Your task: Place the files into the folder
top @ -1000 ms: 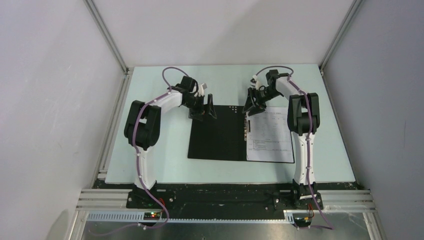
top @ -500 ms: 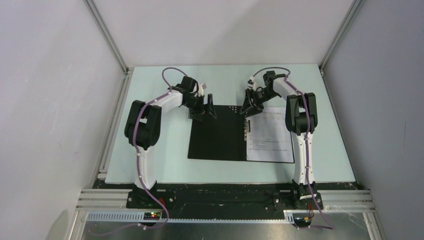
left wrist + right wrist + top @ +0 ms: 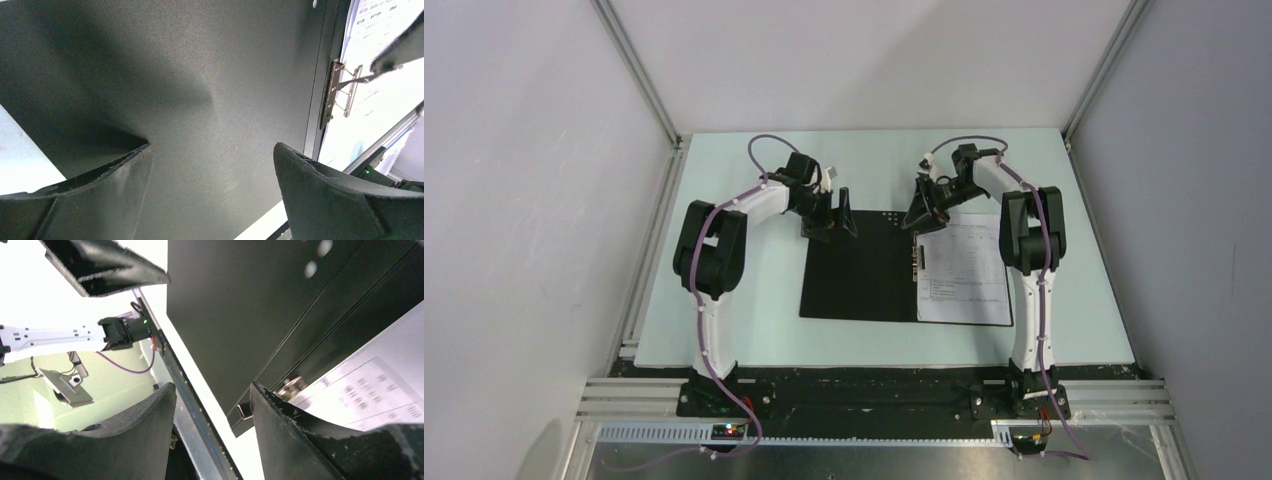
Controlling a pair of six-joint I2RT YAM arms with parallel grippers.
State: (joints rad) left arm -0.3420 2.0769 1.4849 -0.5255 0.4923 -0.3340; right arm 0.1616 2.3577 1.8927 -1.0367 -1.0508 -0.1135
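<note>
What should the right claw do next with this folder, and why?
Probably ease the right claw down onto the metal clip at the spine. The files already lie on the right half of the open folder, the claw's tip hangs just by the clip's lever, and the left claw hovers open over the left cover.

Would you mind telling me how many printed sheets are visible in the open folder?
1: the sheet lies on the folder's right half, beside the clip along the spine; more sheets may be hidden beneath it.

Left arm [image 3: 759,200] and right arm [image 3: 1027,310]: white links, black joints; purple cable [image 3: 699,320] along each; matte black fingers [image 3: 325,200].
</note>
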